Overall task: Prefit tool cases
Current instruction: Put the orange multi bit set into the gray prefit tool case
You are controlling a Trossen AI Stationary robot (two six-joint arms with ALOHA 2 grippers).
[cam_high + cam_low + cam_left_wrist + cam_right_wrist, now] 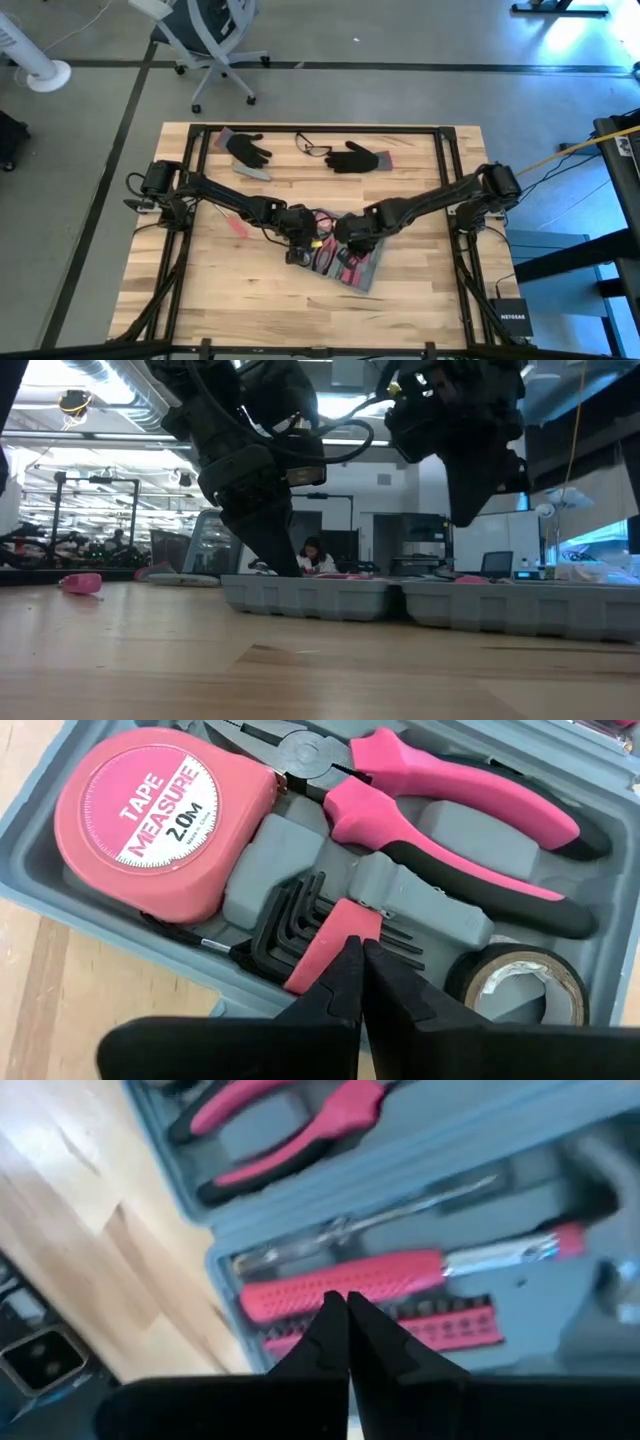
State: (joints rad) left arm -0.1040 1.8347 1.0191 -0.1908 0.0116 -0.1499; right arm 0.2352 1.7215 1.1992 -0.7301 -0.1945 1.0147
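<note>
The grey-blue tool case (357, 272) lies open and flat on the wooden table; the low view shows both halves (400, 600) side by side. One half holds a pink tape measure (160, 820), pink-handled pliers (450, 810), a black tape roll (515, 985) and a hex-key set (285, 925). My left gripper (360, 948) is shut, its tips down in this half (288, 565). My right gripper (347, 1302) is shut and hangs clear above the other half (468, 515), over a pink-handled screwdriver (350, 1285). My left gripper sets its shut fingertips on the pink holder of the hex-key set (322, 945), near the case half's edge. The fingers come slanting down from above. The holder lies in its moulded slot in the case.
Two black gloves (249, 150) (356, 158) and a pair of glasses (312, 148) lie near the table's far edge. A small pink item (237, 225) lies on the wood left of the case. A person (315, 555) sits in the room behind.
</note>
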